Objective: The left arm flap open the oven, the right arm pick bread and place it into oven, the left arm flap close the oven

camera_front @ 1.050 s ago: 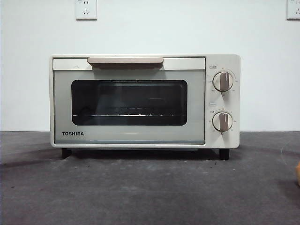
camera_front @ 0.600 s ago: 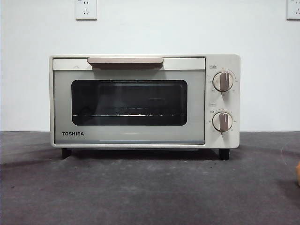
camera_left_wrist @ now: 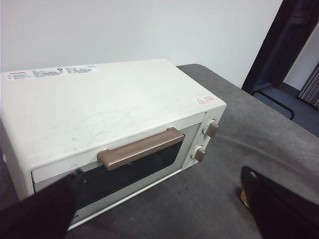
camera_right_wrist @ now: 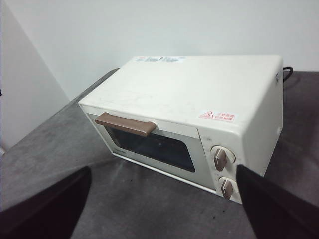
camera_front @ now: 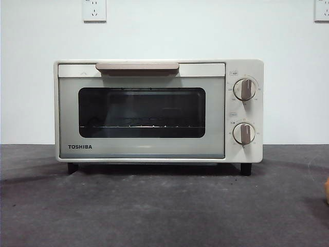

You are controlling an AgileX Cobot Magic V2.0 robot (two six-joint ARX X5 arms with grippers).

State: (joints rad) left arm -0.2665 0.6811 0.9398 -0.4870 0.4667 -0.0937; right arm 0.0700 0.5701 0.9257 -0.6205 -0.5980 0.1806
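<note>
While the cream-white boxy TOSHIBA toaster oven [camera_front: 158, 110] stands squarely on the dark grey felt-like table [camera_front: 154, 211] with its door fully shut, none of the task's steps shows as done. Going from left to right across the front view, the dark glass door window [camera_front: 142, 112] fills the oven's face under the tan bar handle [camera_front: 137, 67], with a bare wire rack visible behind the glass. Beyond it sit the two round cream knobs with tan grips [camera_front: 244, 111], one above the other. At the far right edge of that view a small orange-tan sliver [camera_front: 327, 189] peeks in, low on the table; it is probably the lumpy bun the task calls the bread, though too little shows to be sure. The left wrist view also catches a scrap of orange beside one jaw.

No arm enters the front view. The left gripper [camera_left_wrist: 159, 209] hangs above and in front of the oven, clear of the handle, its two black jaws spread wide and holding nothing. The right gripper [camera_right_wrist: 164, 209] likewise hovers off the knob end of the oven, jaws parted and empty.

Everything is left to do: the left arm must flap the door open, the right arm must fetch the bread and set it inside, and the door must be closed.
</note>
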